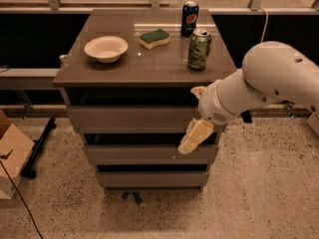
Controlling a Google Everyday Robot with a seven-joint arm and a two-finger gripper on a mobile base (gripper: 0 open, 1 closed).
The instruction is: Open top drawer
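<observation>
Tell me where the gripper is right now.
In the camera view, the gripper hangs right of centre, in front of the gap between the top drawer and the middle drawer.

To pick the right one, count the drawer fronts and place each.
3. The top drawer sits under the tabletop, the middle drawer below it, the bottom drawer lowest. The gripper hangs at the middle drawer's right end. None looks hidden.
</observation>
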